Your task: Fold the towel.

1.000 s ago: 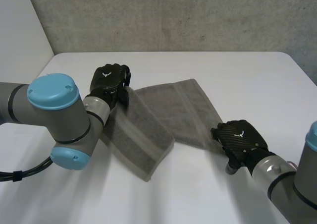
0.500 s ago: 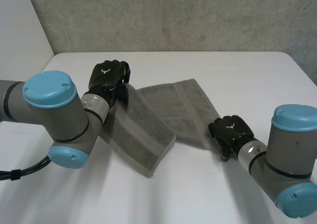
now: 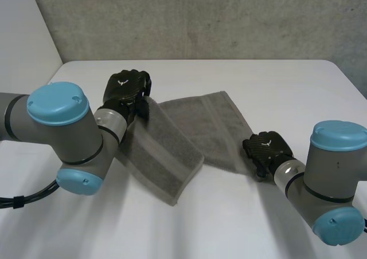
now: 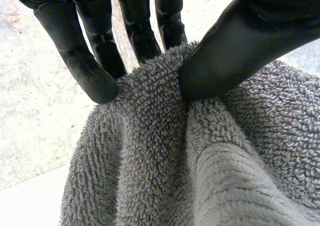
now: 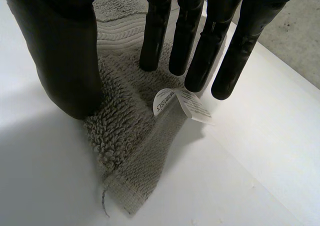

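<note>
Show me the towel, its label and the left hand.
towel (image 3: 192,124): head view, its flat middle.
label (image 5: 176,102): right wrist view, the white tag's centre.
left hand (image 3: 125,88): head view, the back of the hand.

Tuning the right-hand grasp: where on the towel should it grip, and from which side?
Probably the corner of the towel with the white label, under the right hand. It lies flat on the table, so come from above and pinch it at its free edge.
</note>
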`<state>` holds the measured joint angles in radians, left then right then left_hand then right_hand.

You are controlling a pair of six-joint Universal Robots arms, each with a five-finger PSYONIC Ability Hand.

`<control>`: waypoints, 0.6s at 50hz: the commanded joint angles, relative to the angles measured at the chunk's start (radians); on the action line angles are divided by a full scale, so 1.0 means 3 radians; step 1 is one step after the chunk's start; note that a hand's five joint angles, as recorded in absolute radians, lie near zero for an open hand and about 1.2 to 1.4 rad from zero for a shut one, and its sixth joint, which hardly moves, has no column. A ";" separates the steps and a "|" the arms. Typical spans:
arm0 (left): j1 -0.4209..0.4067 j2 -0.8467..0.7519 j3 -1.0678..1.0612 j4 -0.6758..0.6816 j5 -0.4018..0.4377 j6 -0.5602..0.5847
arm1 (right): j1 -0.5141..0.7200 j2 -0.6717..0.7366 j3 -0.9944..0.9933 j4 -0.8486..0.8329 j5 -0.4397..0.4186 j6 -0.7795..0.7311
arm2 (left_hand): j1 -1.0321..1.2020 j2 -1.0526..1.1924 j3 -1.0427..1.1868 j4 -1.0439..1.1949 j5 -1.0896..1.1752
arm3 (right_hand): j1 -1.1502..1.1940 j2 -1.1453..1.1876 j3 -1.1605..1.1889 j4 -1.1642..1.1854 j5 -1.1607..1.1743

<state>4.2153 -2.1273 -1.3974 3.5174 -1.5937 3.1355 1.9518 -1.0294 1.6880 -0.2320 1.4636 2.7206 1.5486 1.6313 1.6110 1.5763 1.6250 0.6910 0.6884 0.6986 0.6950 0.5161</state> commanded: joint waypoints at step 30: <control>0.0271 0.1139 0.0077 -0.0695 0.0537 0.0015 | -0.0058 -0.1355 -0.1730 0.1811 -0.0087 0.0007 | -0.0508 -0.0784 -0.0716 -0.0600 -0.1344 | 0.2351 0.2360 0.2325 0.2337 0.2352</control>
<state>4.2514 -1.8444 -1.3845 3.4034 -1.5032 3.1392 1.9357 -1.4430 1.3573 0.0464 1.4490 2.7354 1.5486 1.6313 1.6109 1.5762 1.6250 1.3234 1.2869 1.3309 1.3327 1.1599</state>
